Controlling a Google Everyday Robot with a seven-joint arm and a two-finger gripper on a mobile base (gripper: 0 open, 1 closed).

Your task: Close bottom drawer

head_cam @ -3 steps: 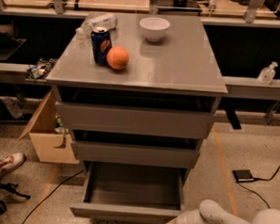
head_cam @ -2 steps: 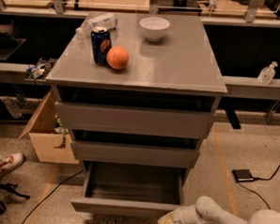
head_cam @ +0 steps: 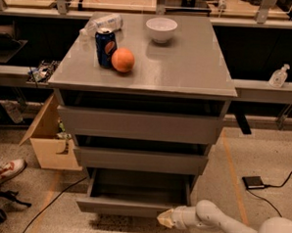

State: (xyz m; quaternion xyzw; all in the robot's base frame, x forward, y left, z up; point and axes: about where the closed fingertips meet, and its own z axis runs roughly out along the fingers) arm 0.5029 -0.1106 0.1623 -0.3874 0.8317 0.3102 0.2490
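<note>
The grey cabinet (head_cam: 143,74) has three stacked drawers. The bottom drawer (head_cam: 131,206) is pulled partly out, and its grey box interior shows. The middle drawer (head_cam: 140,160) and the top drawer (head_cam: 138,124) stand out a little. My gripper (head_cam: 163,218) is at the end of the white arm coming in from the lower right. It is at the right end of the bottom drawer's front and seems to touch it.
On the cabinet top stand a blue can (head_cam: 105,47), an orange (head_cam: 123,60), a white bowl (head_cam: 161,29) and a plastic bottle (head_cam: 103,23). A cardboard box (head_cam: 49,138) sits on the floor to the left. A black device with a cable (head_cam: 254,182) lies to the right. A shoe (head_cam: 8,169) is at the far left.
My gripper has moved towards the cabinet and a little left, together with the bottom drawer's front. The drawer is pushed in somewhat further than before.
</note>
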